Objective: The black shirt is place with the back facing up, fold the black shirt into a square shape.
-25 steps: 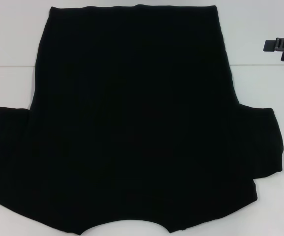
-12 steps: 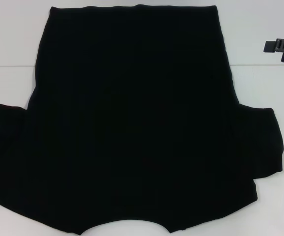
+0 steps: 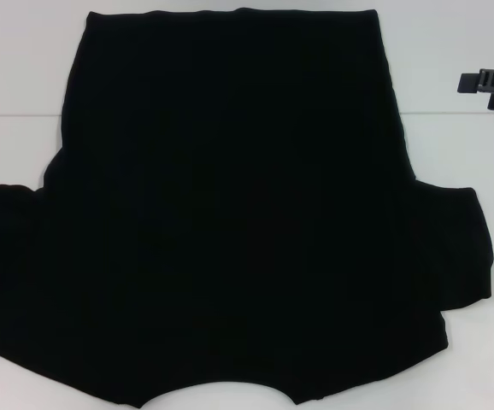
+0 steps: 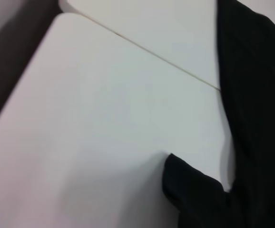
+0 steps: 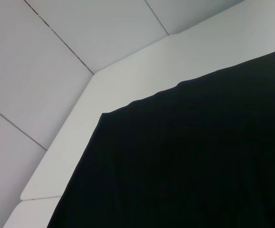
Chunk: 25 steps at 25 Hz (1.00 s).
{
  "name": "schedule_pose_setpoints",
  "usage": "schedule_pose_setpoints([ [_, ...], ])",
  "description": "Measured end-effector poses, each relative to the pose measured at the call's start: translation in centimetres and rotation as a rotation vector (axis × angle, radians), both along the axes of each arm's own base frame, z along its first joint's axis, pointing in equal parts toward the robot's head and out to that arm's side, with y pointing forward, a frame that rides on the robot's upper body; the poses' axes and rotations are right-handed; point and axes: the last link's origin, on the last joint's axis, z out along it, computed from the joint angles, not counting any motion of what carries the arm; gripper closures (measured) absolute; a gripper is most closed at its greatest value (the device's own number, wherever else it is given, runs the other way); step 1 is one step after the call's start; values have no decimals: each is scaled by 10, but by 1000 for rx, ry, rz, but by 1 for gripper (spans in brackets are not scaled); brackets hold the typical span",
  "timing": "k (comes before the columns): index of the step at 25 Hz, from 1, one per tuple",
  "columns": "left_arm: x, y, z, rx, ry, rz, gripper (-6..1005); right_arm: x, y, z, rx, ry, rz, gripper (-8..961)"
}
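The black shirt (image 3: 230, 213) lies spread flat on the white table (image 3: 16, 68) in the head view, plain side up. Its hem is at the far edge and its collar notch at the near edge. Its left sleeve (image 3: 8, 256) reaches the picture's left edge, and its right sleeve (image 3: 461, 248) lies flat. The left wrist view shows that left sleeve's corner (image 4: 194, 194) lifted above the table beside the shirt's side edge (image 4: 256, 95). The right wrist view looks across the shirt (image 5: 199, 156) to its far hem. Only the right gripper shows, at the head view's far right.
The black right gripper hovers over the table's far right, apart from the shirt. A seam (image 3: 8, 117) crosses the tabletop. The table's left edge (image 4: 28, 61) drops to dark floor. Grey wall panels (image 5: 56, 57) stand behind the table.
The left sleeve has spread outward to the picture's left edge and its lower notch has filled in. The shirt's left side edge has bulged out slightly near the sleeve. The rest is unmoved.
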Motion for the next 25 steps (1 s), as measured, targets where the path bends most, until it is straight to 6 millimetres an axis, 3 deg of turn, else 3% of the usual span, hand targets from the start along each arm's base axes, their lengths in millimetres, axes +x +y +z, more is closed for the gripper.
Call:
schedule_pose_setpoints([
  [11,9,4,-5,-19,-19,-22,995,0,0,0,-2,3,3,89],
  [14,40,19,-27,-127,-56,-106,995,0,-1,0,-2,3,3,90],
  [21,96,49,-60,-303,-22,-242,996,-2,0,-1,-5,-4,8,91],
  [25,118,47,-87,-457,19,-304,996,-2,1,-1,-4,-7,8,92],
])
